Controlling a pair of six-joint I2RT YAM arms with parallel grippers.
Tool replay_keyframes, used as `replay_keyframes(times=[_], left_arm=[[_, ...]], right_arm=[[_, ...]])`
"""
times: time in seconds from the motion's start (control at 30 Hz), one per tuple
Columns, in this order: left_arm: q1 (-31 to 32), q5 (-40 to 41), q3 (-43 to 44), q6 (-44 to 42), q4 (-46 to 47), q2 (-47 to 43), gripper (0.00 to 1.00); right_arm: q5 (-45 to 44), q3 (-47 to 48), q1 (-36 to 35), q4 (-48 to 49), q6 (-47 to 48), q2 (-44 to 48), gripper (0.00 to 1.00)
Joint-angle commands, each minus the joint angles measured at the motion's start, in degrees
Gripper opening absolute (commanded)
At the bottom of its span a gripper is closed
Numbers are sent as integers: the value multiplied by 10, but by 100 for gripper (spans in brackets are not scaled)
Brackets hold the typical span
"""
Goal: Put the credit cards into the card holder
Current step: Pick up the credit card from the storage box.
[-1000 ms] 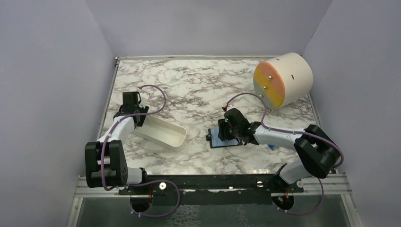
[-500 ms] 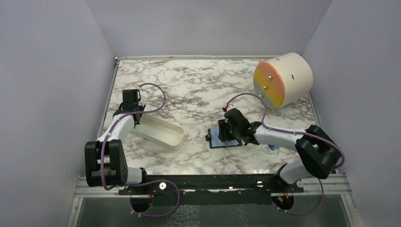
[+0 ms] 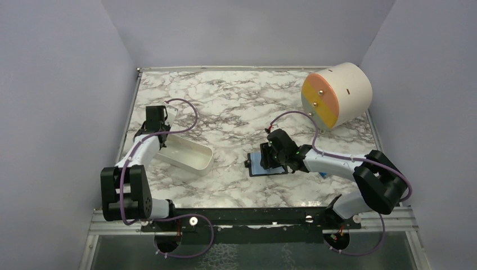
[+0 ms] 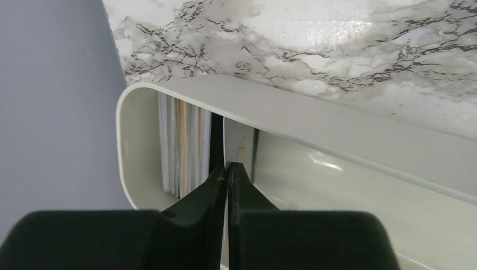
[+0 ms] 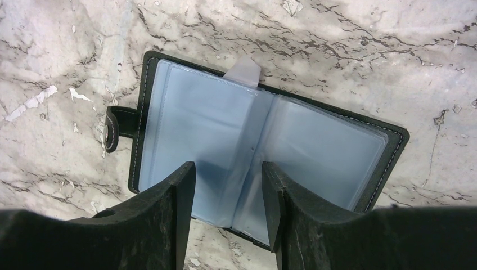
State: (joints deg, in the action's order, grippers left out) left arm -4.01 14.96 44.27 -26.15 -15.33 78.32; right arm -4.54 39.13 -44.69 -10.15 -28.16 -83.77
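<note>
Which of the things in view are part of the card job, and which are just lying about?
Part of the job: credit cards, standing on edge at one end of the white tray; card holder, lying open, blue pockets up.
Lying about: white cylinder with orange-and-yellow face; small blue object, mostly hidden by the right arm.

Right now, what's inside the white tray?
Cards stand on edge at one end of the tray; the left jaws pinch a pale card, covering the cards' lower edges.
</note>
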Motion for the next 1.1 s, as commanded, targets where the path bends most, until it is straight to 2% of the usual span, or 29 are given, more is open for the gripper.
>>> replay_keyframes(times=[0.0,0.3,0.4,0.5,0.6,0.7,0.83,1.07], left_arm=[[2,-23,25,18,-28,-24,1],[2,-88,43,94,-54,-103,0],[2,-85,51,153,-59,-123,0],[2,-42,66,231,-75,-131,0],[2,-61,95,273,-116,-130,0],[1,-93,114,294,-139,-138,0],[2,-64,106,291,-136,-148,0],[2,-171,100,326,-137,-167,0]], right_arm=[[9,9,-4,-16,3,20,47],[24,19,-4,-34,6,41,47],[24,20,-4,-38,6,43,47],[19,22,-4,-43,7,39,47],[9,32,-4,-62,10,39,47],[-8,43,-4,-80,13,46,47],[-7,50,-4,-86,13,50,47],[45,65,-4,-82,-5,59,47]])
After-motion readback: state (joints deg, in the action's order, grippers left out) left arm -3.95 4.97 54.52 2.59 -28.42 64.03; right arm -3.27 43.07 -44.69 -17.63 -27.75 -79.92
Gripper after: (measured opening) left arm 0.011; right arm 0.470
